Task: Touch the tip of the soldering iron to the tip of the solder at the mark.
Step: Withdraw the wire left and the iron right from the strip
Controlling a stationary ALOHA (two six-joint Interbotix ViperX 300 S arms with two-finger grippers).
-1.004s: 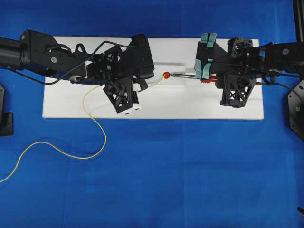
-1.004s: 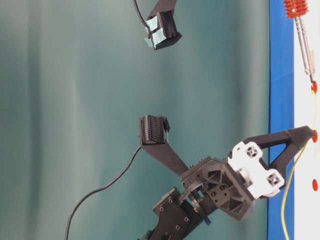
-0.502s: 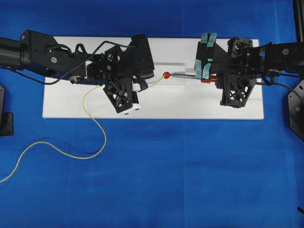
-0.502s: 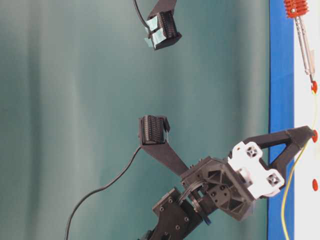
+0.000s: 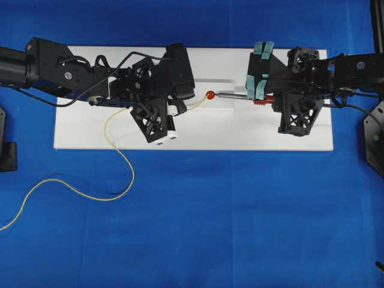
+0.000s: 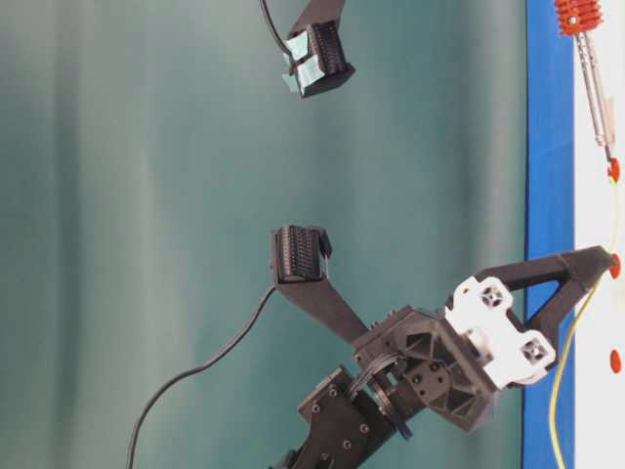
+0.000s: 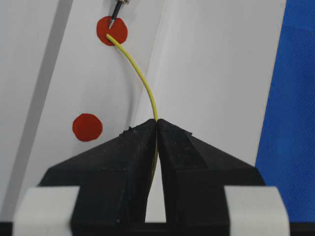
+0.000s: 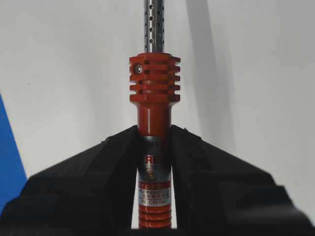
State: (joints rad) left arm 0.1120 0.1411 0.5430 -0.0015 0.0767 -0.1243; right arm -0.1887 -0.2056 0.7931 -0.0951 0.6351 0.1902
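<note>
Pinching the solder point(image 7: 142, 83) between its two black fingers, the left gripper point(image 7: 157, 123) is closed tight, with the yellow wire coming out just at the fingertips. Ahead of this gripper the wire bends in a soft curve and its free end lies on the upper red mark point(image 7: 111, 30). At this same mark the dark tip of the soldering iron point(image 7: 114, 18) comes in from the opposite side; the two tips look to be touching, but the view is too small there for me to be sure. A second red mark point(image 7: 87, 127) sits on the near side, just beside the left finger and apart from the wire.

The right gripper point(image 8: 154, 135) is clamped on the red-orange handle of the soldering iron point(image 8: 154, 88), below the ribbed collar. The perforated silver shaft runs straight away from the fingers over the white board point(image 8: 74, 59).

From overhead, both grippers face each other across the board point(image 5: 240, 129), with the mark point(image 5: 210, 95) between them. Behind the left gripper point(image 5: 180, 108) the solder point(image 5: 129, 162) trails off the board and curls in loose loops on the blue cloth point(image 5: 240, 228).
</note>
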